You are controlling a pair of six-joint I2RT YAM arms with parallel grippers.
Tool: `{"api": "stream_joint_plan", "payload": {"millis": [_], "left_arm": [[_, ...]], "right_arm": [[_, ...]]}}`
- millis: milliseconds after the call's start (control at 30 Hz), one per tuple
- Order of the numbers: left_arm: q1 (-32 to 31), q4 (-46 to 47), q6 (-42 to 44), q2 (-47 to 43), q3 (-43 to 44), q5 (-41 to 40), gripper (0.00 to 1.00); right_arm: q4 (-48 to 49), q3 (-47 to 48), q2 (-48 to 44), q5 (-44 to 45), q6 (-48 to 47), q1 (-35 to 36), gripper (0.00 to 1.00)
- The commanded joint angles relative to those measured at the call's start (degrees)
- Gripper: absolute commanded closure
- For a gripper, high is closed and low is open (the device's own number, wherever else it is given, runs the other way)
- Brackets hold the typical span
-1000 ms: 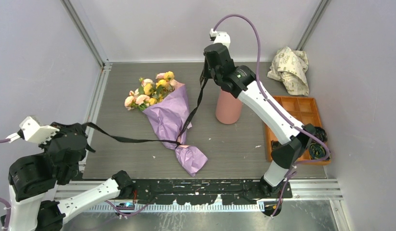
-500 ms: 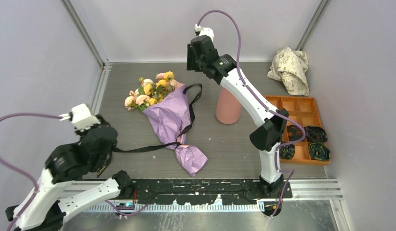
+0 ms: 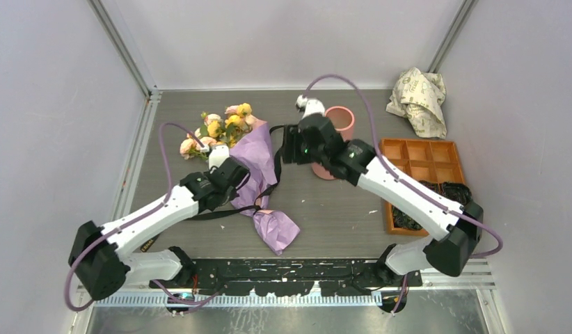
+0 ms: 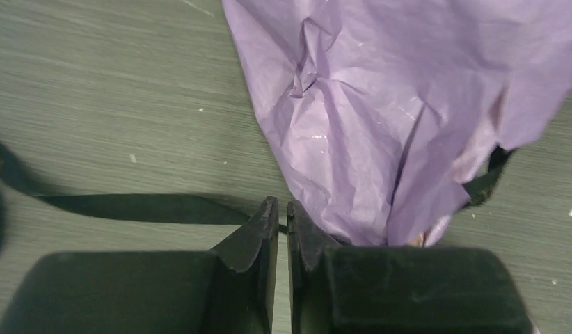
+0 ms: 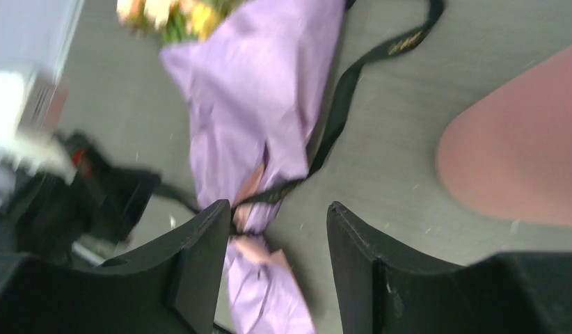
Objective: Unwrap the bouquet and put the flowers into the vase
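Setting: a grey wood-grain bench point(image 3: 339, 202) inside pale lilac-grey walls, with 2 arms bolted at its near edge.
Bouquet: the bouquet point(image 3: 245, 170) lies on its side left of the bench's centre. Its lilac paper cone opens toward the far left corner and its twisted tail points at the near edge.
Flowers: the flowers point(image 3: 217, 129) are all inside the cone, with pink, yellow and cream heads spilling from its far end.
Ribbon: a black ribbon point(image 3: 217, 214) is wound round the cone's narrow neck. 1 end trails flat toward the left edge and the other loops up the cone's right side.
Vase: the vase point(image 3: 341, 120) stands upright right of centre in the far half, between bouquet and tray, with its mouth open.
Left gripper: the left gripper point(image 4: 283, 209) is low over the cone's left flank. Its fingers are drawn almost together with only a thin slit between them, their tips above the ribbon; whether they pinch it cannot be told.
Right gripper: the right gripper point(image 5: 277, 205) hangs between cone and vase, its fingers spread wide with nothing between them.
Tray: an orange compartment tray point(image 3: 417, 142) sits at the right edge, with dark items point(image 3: 457, 195) in its near cells.
Paper: a crumpled printed white paper point(image 3: 419, 97) lies in the far right corner.
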Motion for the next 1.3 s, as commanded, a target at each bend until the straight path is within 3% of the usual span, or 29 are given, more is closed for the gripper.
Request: {"api": "stream_joint_plan", "payload": {"millis": [0, 200, 567, 700, 800, 900, 1267], "left_arm": [[5.6, 13.4, -0.6, 2.9, -4.7, 11.2, 0.90], [9.2, 21.7, -0.6, 7.1, -10.0, 16.5, 0.91], [13.6, 28.2, 1.0, 18.1, -8.2, 19.9, 0.95], [15.3, 29.8, 1.6, 21.5, -6.8, 21.8, 0.96], [15.9, 31.1, 1.7, 23.8, -5.7, 22.9, 0.97], [16.2, 31.7, 1.7, 26.8, -4.1, 23.3, 0.98], [18.7, 33.4, 1.7, 34.3, 0.1, 25.8, 1.00]], "right_arm": [[3.8, -10.1, -1.6, -1.0, 4.3, 7.3, 0.42], [7.7, -18.1, 1.8, -1.1, 8.6, 13.9, 0.41], [13.7, -18.9, 11.4, -0.6, 7.9, 14.8, 0.45], [13.4, -16.9, 15.2, 1.1, 6.4, 14.8, 0.58], [12.9, -16.3, 16.4, 1.7, 6.1, 14.8, 0.82], [12.3, -17.1, 15.0, 2.1, 6.5, 14.8, 0.97], [10.9, -25.7, 8.5, 4.4, 9.8, 14.8, 0.99]]}}
